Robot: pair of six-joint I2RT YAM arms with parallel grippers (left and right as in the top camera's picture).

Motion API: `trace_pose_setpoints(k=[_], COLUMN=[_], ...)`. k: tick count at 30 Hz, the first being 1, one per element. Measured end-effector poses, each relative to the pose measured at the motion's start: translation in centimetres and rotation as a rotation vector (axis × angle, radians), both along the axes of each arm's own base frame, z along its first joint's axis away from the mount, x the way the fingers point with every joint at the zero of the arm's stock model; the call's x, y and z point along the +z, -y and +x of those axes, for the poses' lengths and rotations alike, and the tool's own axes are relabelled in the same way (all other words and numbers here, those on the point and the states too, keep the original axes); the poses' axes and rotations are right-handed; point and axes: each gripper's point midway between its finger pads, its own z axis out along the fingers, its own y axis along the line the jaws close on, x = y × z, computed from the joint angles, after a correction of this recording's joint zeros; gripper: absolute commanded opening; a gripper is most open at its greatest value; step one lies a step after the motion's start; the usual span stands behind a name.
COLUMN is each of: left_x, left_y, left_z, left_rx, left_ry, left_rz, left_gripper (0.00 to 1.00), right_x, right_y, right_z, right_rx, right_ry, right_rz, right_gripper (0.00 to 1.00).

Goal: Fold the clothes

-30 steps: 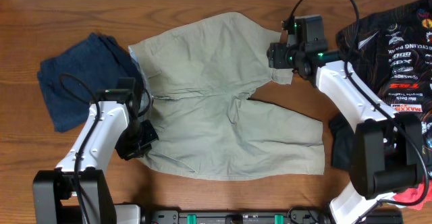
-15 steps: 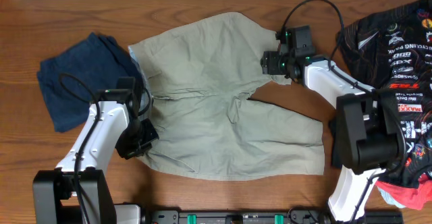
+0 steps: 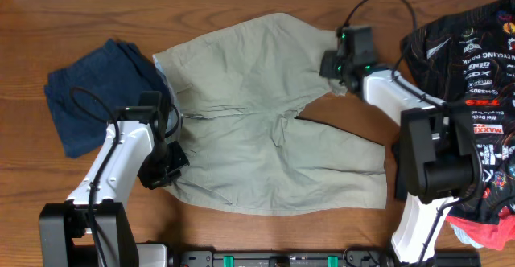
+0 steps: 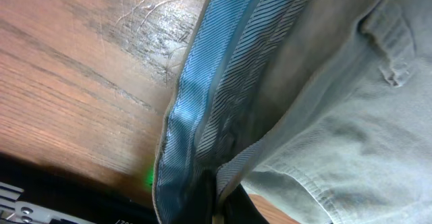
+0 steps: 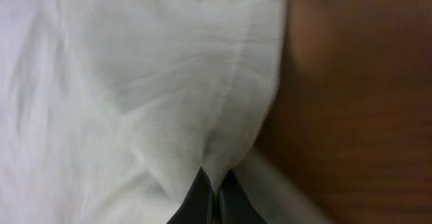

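Khaki shorts (image 3: 257,130) lie spread flat across the middle of the wooden table. My left gripper (image 3: 166,168) is at their lower left corner, shut on the waistband. The left wrist view shows the blue striped lining (image 4: 196,102) of that waistband pinched in the left gripper (image 4: 219,210). My right gripper (image 3: 338,67) is at the upper right leg hem. In the right wrist view the right gripper (image 5: 214,204) is shut on a puckered fold of the pale fabric (image 5: 148,89).
A folded navy garment (image 3: 92,90) lies at the left. A black printed jersey (image 3: 475,66) is heaped at the right edge, with a dark cloth (image 3: 406,178) and something red (image 3: 483,235) below it. Bare wood (image 3: 241,10) runs along the back.
My right gripper has shut on the leg hem, after shifting slightly along it. The left arm and the shorts have stayed where they were.
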Motion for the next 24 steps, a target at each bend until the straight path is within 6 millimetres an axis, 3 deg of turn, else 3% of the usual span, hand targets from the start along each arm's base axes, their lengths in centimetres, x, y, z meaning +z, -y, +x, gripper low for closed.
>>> trace_pose_setpoints(k=[3,6,9,11,17,18,21,22,24], left_x=[-0.1,-0.1,-0.2,-0.2,-0.2,-0.2,-0.2,-0.2,-0.1], left_y=[0.0,0.0,0.0,0.0,-0.1,-0.1,-0.2,-0.2,-0.3], left_z=[0.4,0.7,1.0,1.1,1.2,1.1,1.1,1.0,0.5], left_rx=[0.000,0.000,-0.001,0.000,-0.015,-0.021,-0.031,-0.031,-0.033], left_ry=[0.015,0.029,0.040,0.046,0.048,0.048,0.048,0.042,0.023], left_rz=[0.000,0.002,0.003,0.003,0.002,0.003,0.005,0.008,0.008], left_gripper=[0.06,0.06,0.07,0.08,0.10,0.15,0.57,0.64,0.68], right_x=[3.3,6.0,6.2,5.3,1.9,1.6,2.1,2.5,3.6], right_y=[3.4,7.5,10.5,11.3,11.0,10.9,10.7,10.7,10.6], right_z=[2.9,4.6,3.9,2.6,-4.8,-6.2,-10.0,-11.1,-13.6], right_rx=[-0.105,-0.199,-0.251,-0.253,-0.220,-0.216,-0.213,-0.216,-0.237], right_ry=[0.078,0.104,0.038,-0.041,-0.393,-0.451,-0.581,-0.617,-0.690], right_rz=[0.013,0.006,0.004,0.006,0.026,0.028,0.025,0.025,0.028], right_gripper=[0.28,0.99,0.99,0.99,0.99,0.99,0.99,0.99,0.99])
